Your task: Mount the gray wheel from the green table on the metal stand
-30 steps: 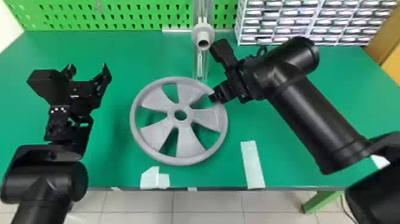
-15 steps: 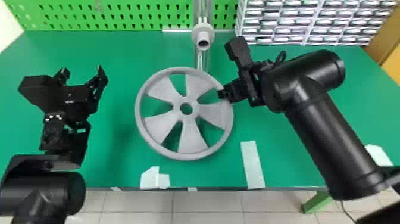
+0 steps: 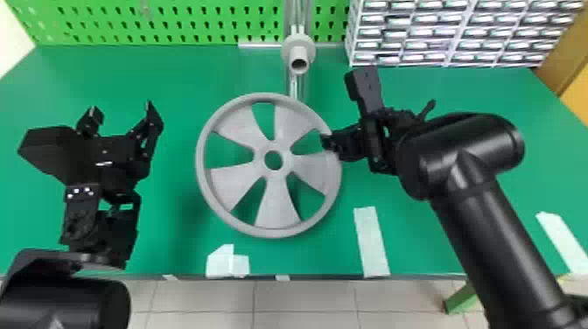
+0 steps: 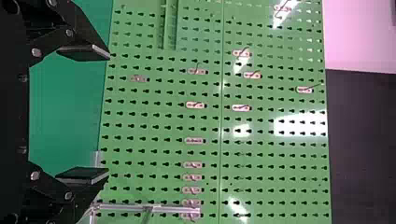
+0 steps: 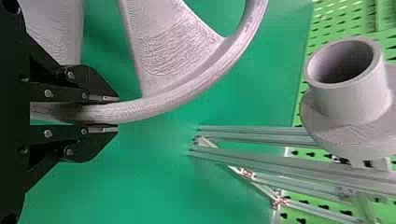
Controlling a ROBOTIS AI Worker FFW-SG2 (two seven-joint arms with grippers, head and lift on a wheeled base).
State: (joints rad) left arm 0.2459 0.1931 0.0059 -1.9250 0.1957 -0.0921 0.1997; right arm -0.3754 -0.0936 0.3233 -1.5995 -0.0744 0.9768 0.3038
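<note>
Right gripper (image 3: 329, 142): jaws clenched on the rim of the gray wheel (image 3: 280, 210).
Left gripper (image 3: 121, 109): jaws released, spread apart.
Metal stand (image 3: 294, 87): upright, beyond the gray wheel.

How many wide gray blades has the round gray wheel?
5. The round gray wheel has one wide gray blade at upper left, one at upper right, one at right, one at bottom and one at lower left. The right black pincer on the rim hides none.

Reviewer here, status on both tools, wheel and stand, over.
Right tool shut on gray wheel at its rim. Left tool open, holding nothing. Wheel unmounted; stand's hub bare, nothing seen blocking it.
</note>
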